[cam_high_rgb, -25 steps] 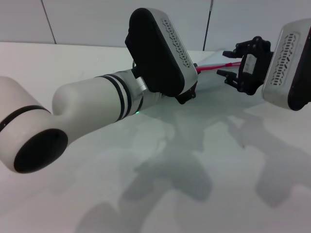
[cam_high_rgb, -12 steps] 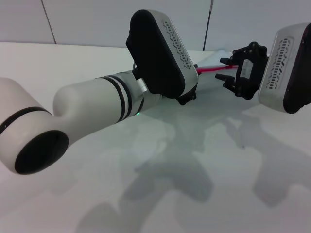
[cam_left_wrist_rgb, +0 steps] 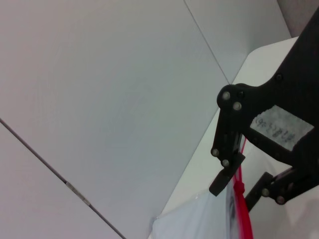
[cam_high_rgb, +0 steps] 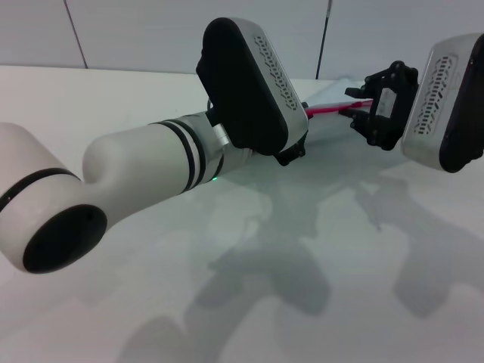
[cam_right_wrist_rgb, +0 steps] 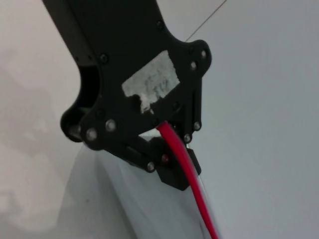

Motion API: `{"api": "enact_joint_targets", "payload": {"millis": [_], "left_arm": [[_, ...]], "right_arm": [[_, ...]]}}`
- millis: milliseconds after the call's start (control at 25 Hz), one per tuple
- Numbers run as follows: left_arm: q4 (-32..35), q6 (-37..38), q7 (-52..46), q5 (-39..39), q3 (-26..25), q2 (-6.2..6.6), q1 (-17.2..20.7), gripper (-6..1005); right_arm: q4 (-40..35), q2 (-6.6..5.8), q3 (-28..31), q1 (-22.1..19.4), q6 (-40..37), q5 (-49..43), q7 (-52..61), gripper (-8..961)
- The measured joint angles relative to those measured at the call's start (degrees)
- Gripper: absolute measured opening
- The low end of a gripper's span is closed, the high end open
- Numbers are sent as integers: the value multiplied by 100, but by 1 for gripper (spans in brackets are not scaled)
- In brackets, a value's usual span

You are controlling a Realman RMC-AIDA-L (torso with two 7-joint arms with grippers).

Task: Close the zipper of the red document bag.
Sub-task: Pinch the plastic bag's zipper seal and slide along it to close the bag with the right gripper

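The document bag is held up, translucent, over the back of the white table. Its zipper is a thin red strip along the near edge. My left gripper is mostly hidden behind its own wrist housing at the strip's left end. In the right wrist view the left gripper is shut, with the zipper running out from between its fingers over the bag. My right gripper stands open at the strip's right part. In the left wrist view the right gripper straddles the zipper.
The left arm's white forearm and black wrist housing fill the middle foreground and hide part of the bag. A grey panelled wall rises right behind the table's far edge.
My right gripper has shifted slightly down, and its fingers stand a little closer together. The left arm has held still.
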Motion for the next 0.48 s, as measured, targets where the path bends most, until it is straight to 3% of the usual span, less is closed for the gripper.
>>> {"api": "enact_joint_targets", "payload": {"millis": [480], "left_arm": [[8,-2,0,0,-20,0,6,141]], "right_arm": [[-2,0,0,0,29,0,0,161]]}}
